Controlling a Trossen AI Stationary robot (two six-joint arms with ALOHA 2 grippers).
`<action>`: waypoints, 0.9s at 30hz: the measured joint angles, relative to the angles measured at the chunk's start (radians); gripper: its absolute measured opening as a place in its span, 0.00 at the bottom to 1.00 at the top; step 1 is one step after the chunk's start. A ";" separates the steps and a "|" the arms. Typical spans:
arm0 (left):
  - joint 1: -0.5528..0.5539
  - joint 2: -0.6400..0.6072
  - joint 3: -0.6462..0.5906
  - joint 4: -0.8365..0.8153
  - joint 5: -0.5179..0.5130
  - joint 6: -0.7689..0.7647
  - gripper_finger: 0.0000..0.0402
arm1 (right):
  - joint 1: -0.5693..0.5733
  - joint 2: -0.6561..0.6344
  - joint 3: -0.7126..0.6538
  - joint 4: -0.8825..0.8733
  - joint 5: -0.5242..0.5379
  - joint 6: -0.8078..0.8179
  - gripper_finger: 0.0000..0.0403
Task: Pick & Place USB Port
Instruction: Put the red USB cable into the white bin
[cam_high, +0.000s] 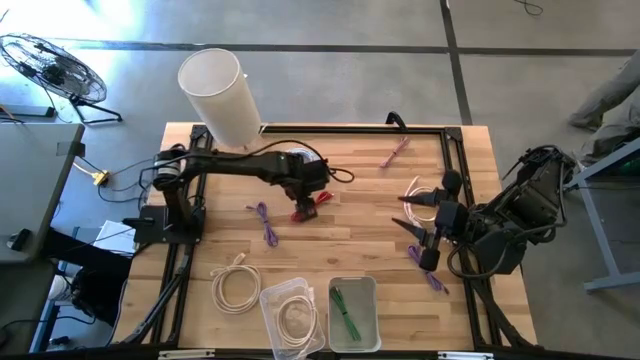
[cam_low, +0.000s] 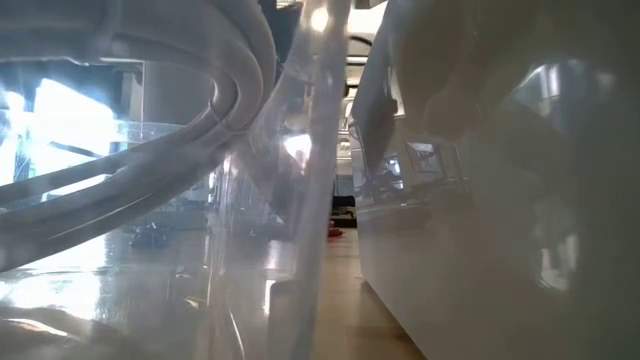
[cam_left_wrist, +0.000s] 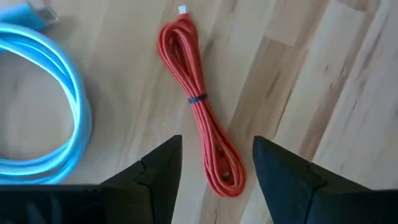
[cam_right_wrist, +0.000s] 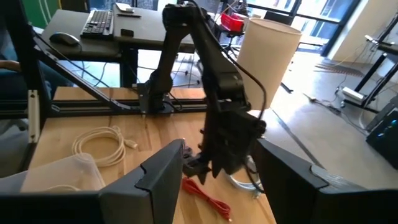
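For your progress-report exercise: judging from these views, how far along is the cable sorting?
Done: a white cable and a green cable lie in the two bins. In hand: the left hand hovers open over the red cable, not gripping. Left: purple, pink and loose white cables lie on the table. The right hand waits.

Two black jointed arms, looping cables, wedge-shaped left pincer (cam_left_wrist: 214, 171) fingers

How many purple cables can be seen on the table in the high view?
2: one purple cable lies left of centre, near the left claw; another purple cable lies below the right claw, possibly partly hidden.
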 joint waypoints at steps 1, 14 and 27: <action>0.008 0.006 0.000 -0.001 0.005 -0.010 0.47 | 0.000 0.000 0.000 0.000 -0.006 0.000 0.48; 0.031 0.059 0.001 0.006 0.054 -0.018 0.47 | 0.000 0.000 0.000 0.001 -0.037 0.030 0.48; 0.030 0.076 0.000 0.005 0.051 -0.017 0.47 | 0.000 0.000 0.000 0.002 -0.039 0.028 0.48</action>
